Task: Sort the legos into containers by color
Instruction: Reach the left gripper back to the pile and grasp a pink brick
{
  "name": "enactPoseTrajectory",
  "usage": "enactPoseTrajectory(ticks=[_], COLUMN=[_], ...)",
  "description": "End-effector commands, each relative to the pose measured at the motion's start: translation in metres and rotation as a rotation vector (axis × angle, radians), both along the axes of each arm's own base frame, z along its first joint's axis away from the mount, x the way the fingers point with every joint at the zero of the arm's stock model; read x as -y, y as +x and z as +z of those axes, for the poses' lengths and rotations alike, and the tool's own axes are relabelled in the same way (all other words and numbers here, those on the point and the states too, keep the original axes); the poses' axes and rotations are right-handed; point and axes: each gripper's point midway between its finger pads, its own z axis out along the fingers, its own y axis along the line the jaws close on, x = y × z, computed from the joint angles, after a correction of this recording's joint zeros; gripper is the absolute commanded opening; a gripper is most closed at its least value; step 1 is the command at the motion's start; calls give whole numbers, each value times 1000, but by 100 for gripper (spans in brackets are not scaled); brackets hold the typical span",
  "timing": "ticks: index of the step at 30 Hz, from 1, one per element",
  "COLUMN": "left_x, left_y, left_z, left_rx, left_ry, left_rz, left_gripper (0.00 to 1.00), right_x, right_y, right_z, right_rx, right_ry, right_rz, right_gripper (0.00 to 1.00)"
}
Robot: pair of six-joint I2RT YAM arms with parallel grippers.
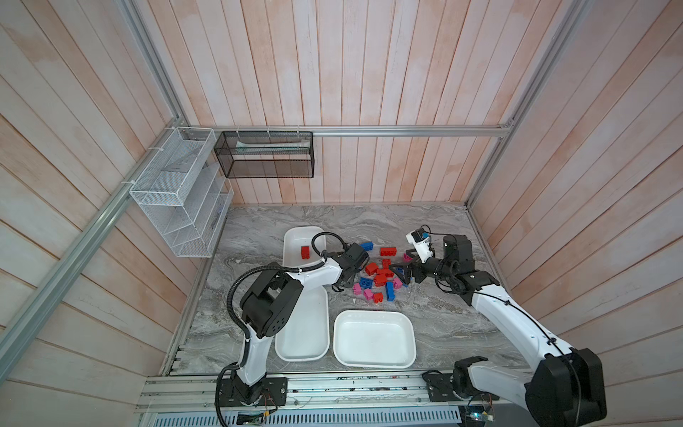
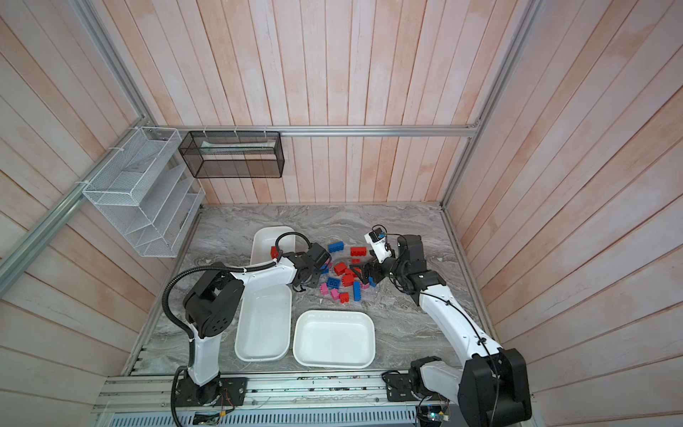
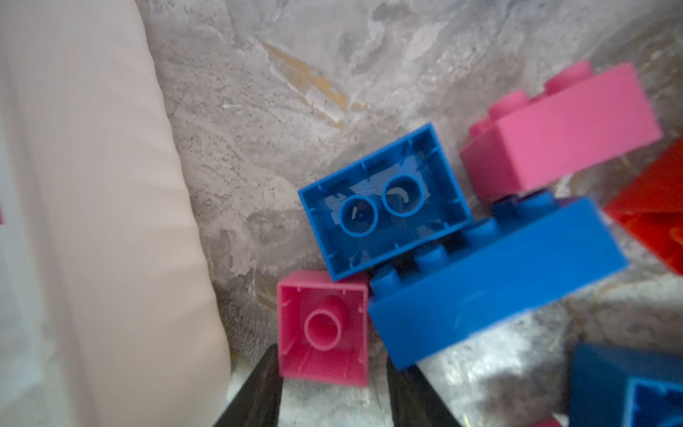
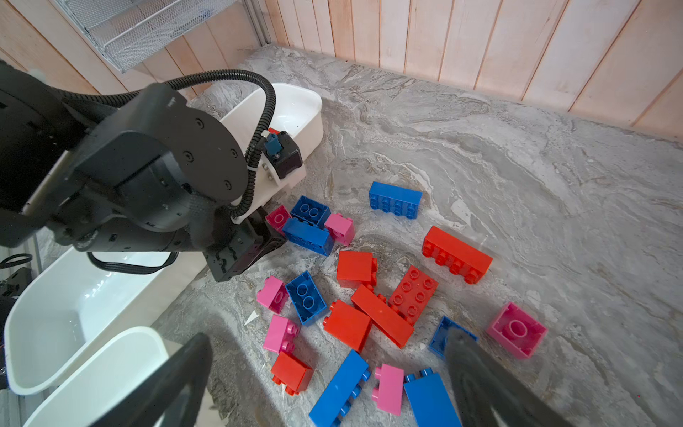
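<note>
Red, blue and pink legos (image 1: 377,277) lie in a loose pile on the marble table. Three white containers stand to the left and front of it. The far one (image 1: 292,231) holds a red lego (image 1: 305,252). The near-left one (image 1: 306,340) and the near-middle one (image 1: 373,340) hold nothing. My left gripper (image 3: 334,351) is low at the pile's left edge, half open around a small pink lego (image 3: 323,329) that lies hollow side up beside two blue legos (image 3: 384,199). My right gripper (image 4: 329,338) hangs wide open over the pile's right side, with nothing between its fingers.
A white wire rack (image 1: 177,196) and a black mesh basket (image 1: 266,155) hang on the wooden walls at the back left. Walls close in the table on three sides. An aluminium rail (image 1: 332,392) with both arm bases runs along the front.
</note>
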Motion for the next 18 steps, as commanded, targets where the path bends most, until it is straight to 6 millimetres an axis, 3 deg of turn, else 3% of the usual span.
enactPoseTrajectory(ticks=[1,7,18], left_x=[1,5,17], left_y=[16,28,20], left_z=[5,2,-4], left_rx=[45,26,-42], left_ry=[14,-37,-115], left_rz=[21,37,12], left_gripper=[50,52,49], right_x=[4,6,6], right_y=[-6,-7,-8], right_z=[-2,-2,-5], right_rx=[0,-3,-13], right_ry=[-7,-6,2], right_rz=[5,3,6], right_gripper=[98,98,98])
